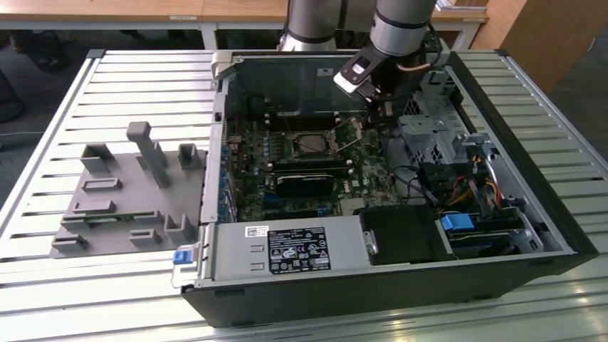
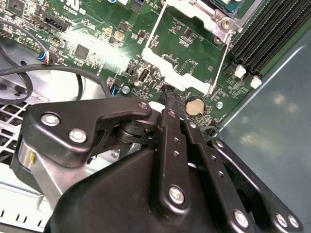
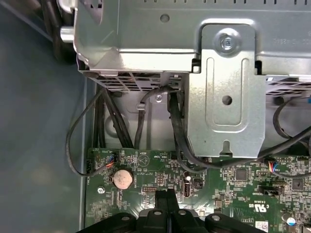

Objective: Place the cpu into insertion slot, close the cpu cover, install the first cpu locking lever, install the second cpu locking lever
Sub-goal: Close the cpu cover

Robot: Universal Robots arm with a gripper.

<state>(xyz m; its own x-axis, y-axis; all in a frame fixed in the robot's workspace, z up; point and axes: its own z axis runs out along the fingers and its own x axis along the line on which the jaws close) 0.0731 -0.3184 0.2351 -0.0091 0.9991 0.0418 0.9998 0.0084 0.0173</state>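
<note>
the cpu (image 2: 232, 4) seems to lie in the slot (image 1: 296, 145), which sits in the middle of the board's (image 2: 97, 29) far half in the exterior view. only a corner of its dull top shows in the second wrist view, so i cannot tell if it is seated flat. the cover (image 2: 160, 63) is swung open, away from the slot, and the green board shows through its window. its free edge points at the gripper (image 2: 167, 94). the fingers (image 2: 171, 126) are pressed together, and their tips are at that free edge, apparently touching it. i cannot tell whether a sliver of plate is caught between them. a coin cell (image 2: 195, 104) lies just beside the tips, near the board's edge, and the memory slots (image 2: 262, 43) run beside the slot. the risks, as i judge them: the plate is thin and slick, so the shut tips could slide off its edge and strike the board or the coin cell. if the chip is tilted, pressing the cover onto it could bend pins. cables (image 3: 97, 121) near the wrist could also snag.
</note>
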